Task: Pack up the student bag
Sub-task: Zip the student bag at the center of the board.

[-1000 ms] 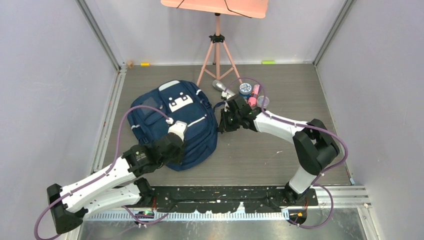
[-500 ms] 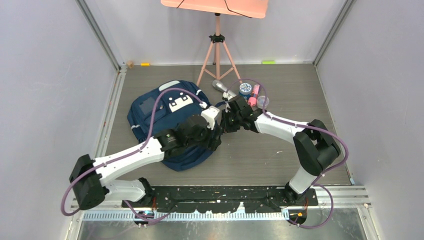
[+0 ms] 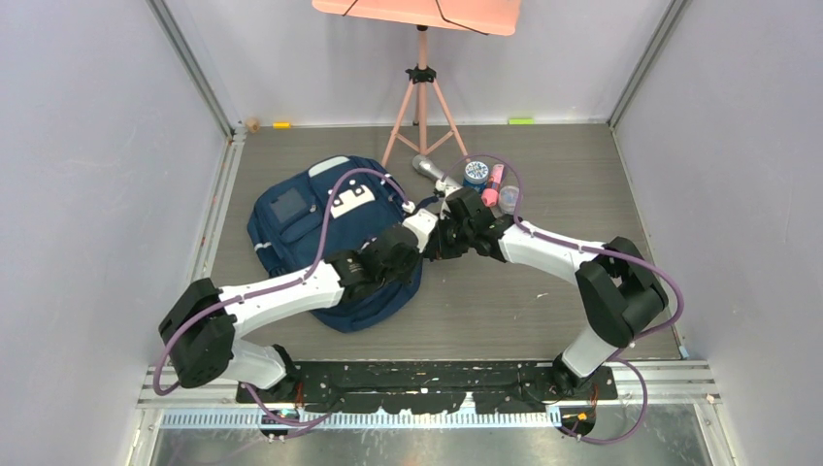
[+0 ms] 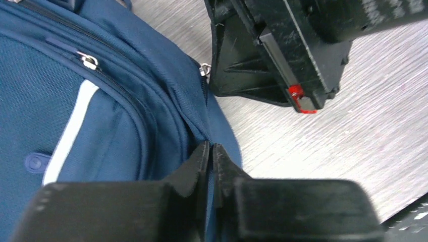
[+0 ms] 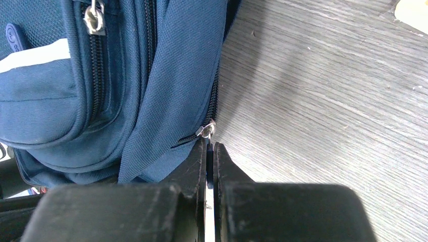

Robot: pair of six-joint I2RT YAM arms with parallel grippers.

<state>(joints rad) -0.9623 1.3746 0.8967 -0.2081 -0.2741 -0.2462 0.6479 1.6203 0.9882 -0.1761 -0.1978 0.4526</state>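
The student bag [image 3: 311,218] lies flat on the grey floor, navy with white stripes and a white patch. My left gripper [image 3: 423,233] reaches across it to its right edge. In the left wrist view this gripper [image 4: 210,147] is shut on a fold of the student bag's blue fabric [image 4: 166,96] beside the main zip. My right gripper [image 3: 436,242] meets it from the right. Its jaws [image 5: 209,147] are shut on the dark tab of the silver zipper pull [image 5: 206,130] at the bag's side seam. The right gripper's black body [image 4: 282,45] fills the top of the left wrist view.
A pink tripod [image 3: 420,97] with a pink board stands behind the bag. A silver item [image 3: 427,167], a blue-lidded jar [image 3: 476,172], a pink item [image 3: 494,184] and a clear lid [image 3: 509,197] lie just behind the grippers. Pale walls enclose three sides.
My left arm swung from the front middle of the bag across to its right edge, opened on the way and closed on the fabric. The right gripper stayed put on the zipper pull.
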